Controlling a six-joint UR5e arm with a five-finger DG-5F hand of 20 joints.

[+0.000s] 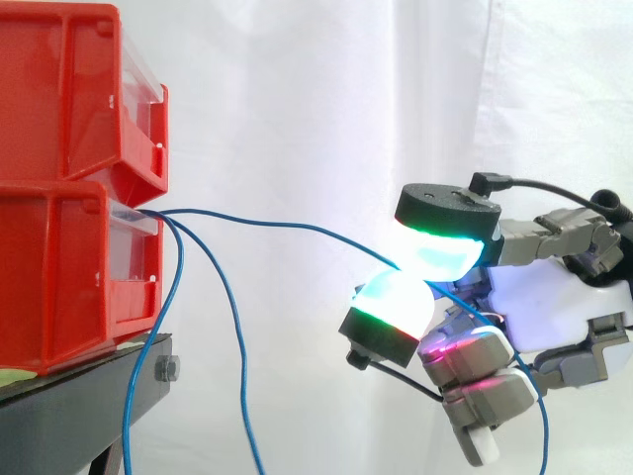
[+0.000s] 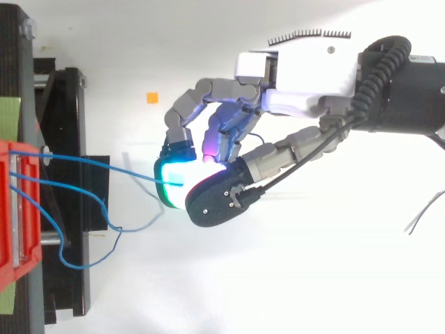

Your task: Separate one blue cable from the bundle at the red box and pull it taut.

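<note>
Two red boxes are stacked at the left; blue cables come out of the front of the lower red box [image 1: 69, 282] [image 2: 17, 209]. One blue cable [image 1: 287, 227] [image 2: 97, 163] runs from the box across the gap to my hand [image 1: 559, 297] [image 2: 299, 76], in a shallow arc with little slack. The hand is shut on this cable, pinching it between two glowing fingertips [image 1: 440, 252], one above and one below. Past the pinch the cable's tail [image 1: 539, 416] drops under the hand. Two other blue cables [image 1: 237, 346] hang down from the box, apart from the held one.
The boxes stand on a black stand [image 1: 94, 391] [image 2: 69, 139] before a white curtain. In the top view the loose cables form a loop [image 2: 76, 259] over the stand's edge. A small orange mark [image 2: 152, 97] lies on the white floor.
</note>
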